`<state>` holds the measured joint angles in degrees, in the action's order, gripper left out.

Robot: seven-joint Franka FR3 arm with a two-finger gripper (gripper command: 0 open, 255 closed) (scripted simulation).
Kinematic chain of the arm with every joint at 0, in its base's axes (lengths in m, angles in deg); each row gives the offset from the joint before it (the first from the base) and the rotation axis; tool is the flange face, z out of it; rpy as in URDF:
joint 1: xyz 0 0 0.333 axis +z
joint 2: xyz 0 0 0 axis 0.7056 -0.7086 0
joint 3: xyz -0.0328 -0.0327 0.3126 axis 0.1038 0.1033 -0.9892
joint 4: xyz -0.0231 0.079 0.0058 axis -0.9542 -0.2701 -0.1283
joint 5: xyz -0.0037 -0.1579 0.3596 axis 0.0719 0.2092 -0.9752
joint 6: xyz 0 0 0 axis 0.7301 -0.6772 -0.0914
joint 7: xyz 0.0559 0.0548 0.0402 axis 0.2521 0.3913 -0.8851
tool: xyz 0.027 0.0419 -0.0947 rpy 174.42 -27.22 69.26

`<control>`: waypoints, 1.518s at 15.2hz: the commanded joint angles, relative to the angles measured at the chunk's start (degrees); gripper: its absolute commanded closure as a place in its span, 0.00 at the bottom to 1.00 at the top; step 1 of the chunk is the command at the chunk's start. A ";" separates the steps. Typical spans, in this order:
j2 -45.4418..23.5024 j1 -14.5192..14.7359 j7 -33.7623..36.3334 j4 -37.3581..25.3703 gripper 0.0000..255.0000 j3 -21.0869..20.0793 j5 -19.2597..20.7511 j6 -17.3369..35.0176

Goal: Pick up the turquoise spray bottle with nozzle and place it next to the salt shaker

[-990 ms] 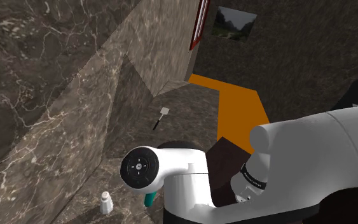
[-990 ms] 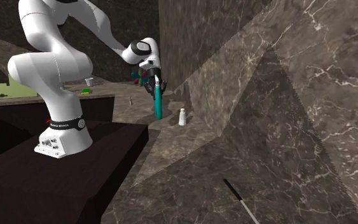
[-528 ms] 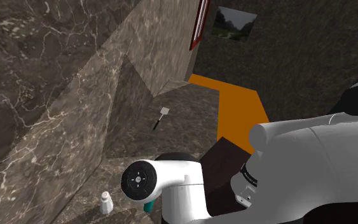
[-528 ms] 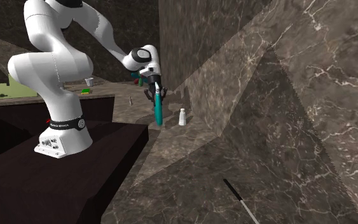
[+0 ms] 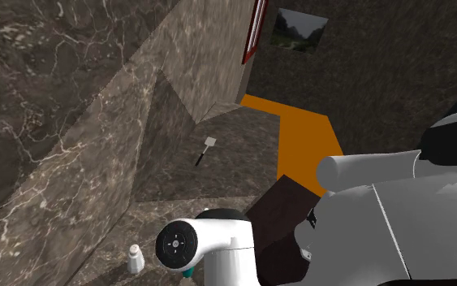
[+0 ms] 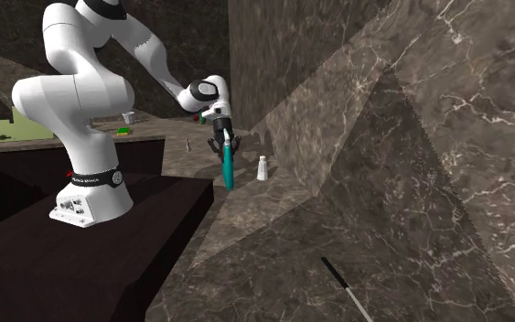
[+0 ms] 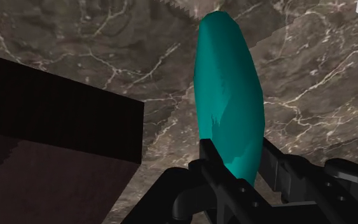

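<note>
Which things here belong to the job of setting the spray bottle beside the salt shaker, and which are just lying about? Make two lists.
Part of the job:
turquoise spray bottle, clasped in the gripper
white salt shaker

Lying about:
dark-handled utensil on the marble surface
small white cup on the far counter
green item beside it

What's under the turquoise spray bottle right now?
Dark veined marble countertop lies below the turquoise spray bottle clasped in the black claw. Its own body hides the spot beneath its base, so contact cannot be told.
</note>
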<state>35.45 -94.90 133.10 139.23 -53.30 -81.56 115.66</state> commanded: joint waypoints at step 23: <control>-1.37 3.18 2.04 -2.99 0.00 3.19 2.14 -5.30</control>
<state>34.09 -91.75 135.12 136.29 -50.14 -79.44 110.44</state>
